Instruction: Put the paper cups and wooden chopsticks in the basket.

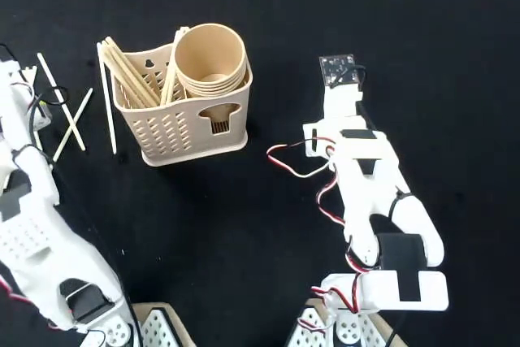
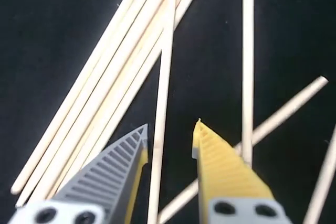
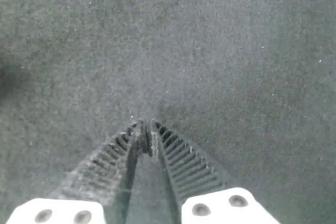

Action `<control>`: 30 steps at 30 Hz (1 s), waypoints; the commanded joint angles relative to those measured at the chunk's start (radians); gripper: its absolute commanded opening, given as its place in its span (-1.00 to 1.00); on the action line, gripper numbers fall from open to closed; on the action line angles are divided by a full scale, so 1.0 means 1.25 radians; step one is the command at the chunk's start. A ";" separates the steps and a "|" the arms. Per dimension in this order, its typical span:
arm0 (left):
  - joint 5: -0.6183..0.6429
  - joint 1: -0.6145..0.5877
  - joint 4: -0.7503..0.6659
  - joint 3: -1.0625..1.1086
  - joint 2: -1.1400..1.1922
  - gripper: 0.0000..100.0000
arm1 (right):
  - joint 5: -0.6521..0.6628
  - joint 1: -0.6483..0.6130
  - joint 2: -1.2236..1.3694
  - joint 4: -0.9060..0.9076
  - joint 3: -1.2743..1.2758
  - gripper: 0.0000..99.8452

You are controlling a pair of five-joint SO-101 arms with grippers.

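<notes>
A cream basket point(image 1: 183, 132) stands left of centre and holds a stack of paper cups point(image 1: 210, 58) and a leaning bundle of wooden chopsticks point(image 1: 130, 75). Loose chopsticks point(image 1: 69, 115) lie crossed on the black cloth to its left, with one straight stick point(image 1: 107, 107) beside the basket. My left gripper point(image 2: 171, 124) is open low over the cloth. One chopstick point(image 2: 164, 77) runs between its grey and yellow fingers; I cannot tell if they touch it. A bundle of sticks point(image 2: 105, 77) lies beside it. My right gripper point(image 3: 146, 124) is shut on nothing above bare cloth.
The right arm point(image 1: 357, 168) stretches over the cloth right of the basket, with red and white cables looping at its side. The left arm point(image 1: 24, 225) runs along the table's left edge. More loose sticks point(image 2: 247, 51) lie crossed past the yellow finger.
</notes>
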 commanded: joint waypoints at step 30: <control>0.099 0.098 0.493 -0.839 0.311 -0.94 | 0.007 -0.012 -0.009 0.006 -0.040 -0.98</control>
